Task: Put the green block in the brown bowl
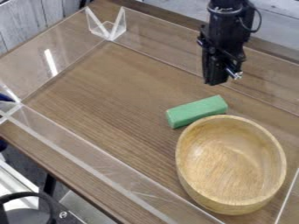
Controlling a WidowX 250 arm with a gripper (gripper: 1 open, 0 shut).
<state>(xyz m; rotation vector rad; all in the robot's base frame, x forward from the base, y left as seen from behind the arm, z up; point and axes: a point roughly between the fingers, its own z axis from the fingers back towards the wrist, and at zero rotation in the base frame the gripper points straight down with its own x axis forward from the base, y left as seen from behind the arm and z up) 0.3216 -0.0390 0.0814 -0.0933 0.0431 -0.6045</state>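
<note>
The green block [197, 112] lies flat on the tabletop [105, 96], just beside the brown bowl [232, 163] rim. It looks light, rigid and matte, so pinching across its narrow sides should hold fine. The pincer [219, 79] hovers above it, holding nothing; how wide its jaws stand isn't clear.

The robot arm [229, 26] is black throughout, a blocky stack of boxy segments with a rounded housing at the top, narrowing below into a black gripper [219, 77] with two slim straight fingers [214, 75], its finer details too blurred to make out.
</note>
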